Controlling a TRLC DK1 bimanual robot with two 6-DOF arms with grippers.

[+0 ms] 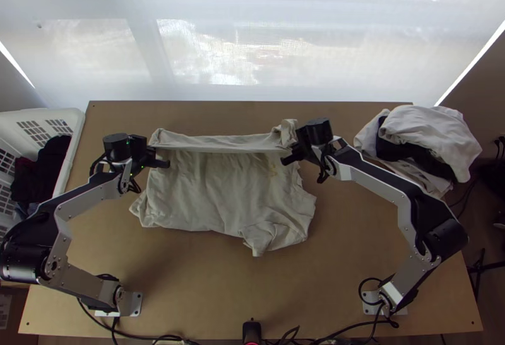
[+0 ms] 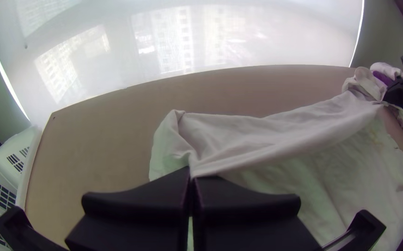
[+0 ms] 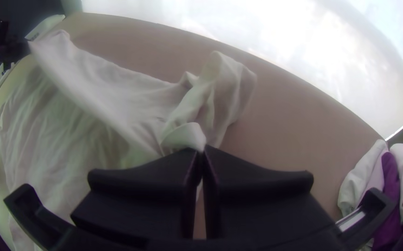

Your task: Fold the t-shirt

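Light wooden table [image 1: 196, 288]; on its middle, the pale t-shirt [image 1: 208, 193], near part loosely spread, far part raised in a band. My left gripper [image 1: 166, 163] and right gripper [image 1: 284, 160] are closed on the band's ends.

The t-shirt [image 1: 208, 193] is looking creamy white, and a pale yellow smudge [image 1: 273, 167] is showing on it. The table [image 1: 240, 294] is looking plain brown. The left gripper [image 1: 165, 163] and the right gripper [image 1: 286, 159] are both looking black. The basket [image 1: 76, 131] is looking white, and the clothes inside [image 1: 52, 155] are looking dark. The laundry pile [image 1: 435, 127] is showing white, black and purple. Tiny lights [image 1: 129, 162] are glowing green.
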